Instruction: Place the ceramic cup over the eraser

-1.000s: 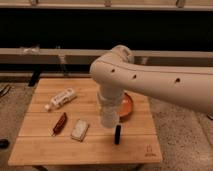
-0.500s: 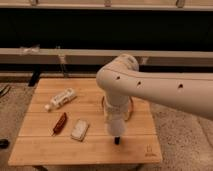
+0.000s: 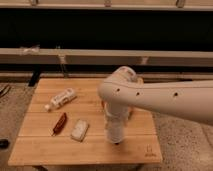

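Observation:
My big white arm [image 3: 165, 97] reaches in from the right over the wooden table [image 3: 45, 150]. At its lower end hangs a whitish cylinder, the ceramic cup [image 3: 115, 132], upright near the table's front middle. My gripper [image 3: 114, 118] sits just above it, mostly covered by the arm, and is shut on the cup. The cup covers nearly all of the eraser [image 3: 117, 143]. Only a small dark tip of it shows at the cup's lower edge. I cannot tell whether the cup touches the table.
A white bottle [image 3: 62, 98] lies at the left back of the table. A dark red slim object [image 3: 59, 123] and a whitish block [image 3: 79, 129] lie left of the cup. An orange bowl [image 3: 131, 112] peeks out behind the arm. A long bench runs behind the table.
The arm has carried the cup toward the table's front and a little right. The black eraser showed in full a second ago and is now almost hidden by the cup.

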